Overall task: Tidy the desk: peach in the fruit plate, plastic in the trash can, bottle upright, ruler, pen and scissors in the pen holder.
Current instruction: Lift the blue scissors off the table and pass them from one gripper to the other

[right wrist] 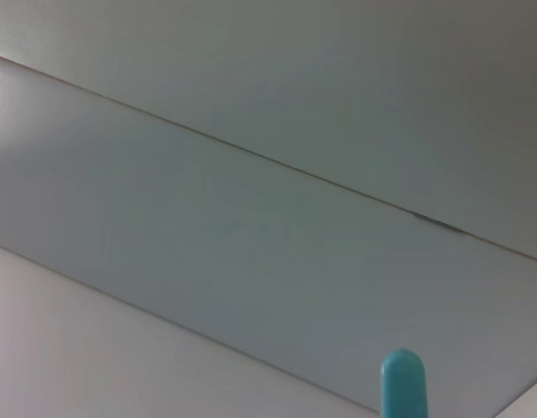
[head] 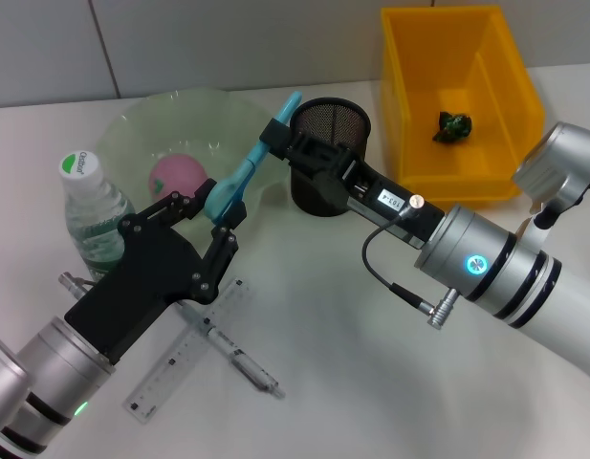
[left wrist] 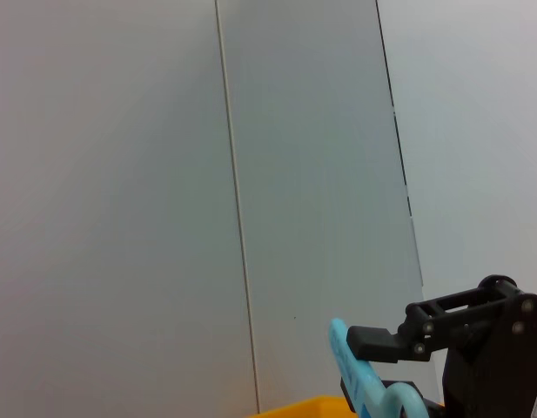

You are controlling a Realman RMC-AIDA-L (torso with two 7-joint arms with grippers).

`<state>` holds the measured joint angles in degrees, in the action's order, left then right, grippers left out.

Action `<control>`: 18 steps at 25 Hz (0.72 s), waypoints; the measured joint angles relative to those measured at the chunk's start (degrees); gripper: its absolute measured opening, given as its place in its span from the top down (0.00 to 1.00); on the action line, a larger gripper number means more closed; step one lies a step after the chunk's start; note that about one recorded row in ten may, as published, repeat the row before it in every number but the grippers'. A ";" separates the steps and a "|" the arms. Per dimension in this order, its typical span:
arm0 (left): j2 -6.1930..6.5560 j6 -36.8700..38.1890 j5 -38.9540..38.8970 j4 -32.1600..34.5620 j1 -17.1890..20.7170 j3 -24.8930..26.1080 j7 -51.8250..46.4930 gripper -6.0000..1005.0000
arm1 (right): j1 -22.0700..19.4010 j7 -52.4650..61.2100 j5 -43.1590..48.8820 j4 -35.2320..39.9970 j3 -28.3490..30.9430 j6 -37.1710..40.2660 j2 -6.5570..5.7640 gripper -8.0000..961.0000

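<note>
The light blue scissors (head: pixel 245 167) hang tilted in the air over the fruit plate's (head: pixel 132 120) near rim. My left gripper (head: pixel 218 212) is part open around their handle end and my right gripper (head: pixel 275 134) is shut on the sheathed blade, next to the black mesh pen holder (head: pixel 335 117). The left wrist view shows the scissors (left wrist: pixel 355 374) with the right gripper's finger (left wrist: pixel 372 341) on them. The sheath tip (right wrist: pixel 402 383) shows in the right wrist view. A pink peach (head: pixel 177 175) lies in the plate. The bottle (head: pixel 89 212) stands upright at the left. The ruler (head: pixel 185 361) and pen (head: pixel 241 363) lie on the desk (head: pixel 323 325).
The yellow trash can (head: pixel 402 105) stands at the back right with a dark green crumpled piece of plastic (head: pixel 454 125) inside. My right arm reaches across the desk from the right, passing close in front of the pen holder.
</note>
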<state>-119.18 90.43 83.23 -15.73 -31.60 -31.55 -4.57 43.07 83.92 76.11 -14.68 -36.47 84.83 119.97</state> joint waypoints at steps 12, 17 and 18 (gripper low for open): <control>0.00 0.00 0.00 0.00 -0.05 0.00 0.01 0.73 | 0.21 0.00 0.00 -0.01 0.00 -0.02 0.00 0.79; 0.00 0.00 0.00 -0.07 -0.11 0.00 0.05 0.75 | 0.48 -0.01 0.00 -0.18 0.00 -0.42 0.00 0.79; 0.00 0.00 0.00 -0.07 -0.11 0.00 0.05 0.75 | 0.51 -0.01 0.00 -0.20 0.00 -0.51 0.00 0.79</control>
<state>-119.18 90.43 83.23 -15.80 -31.70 -31.55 -4.51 43.58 83.91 76.11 -14.88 -36.47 84.32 119.97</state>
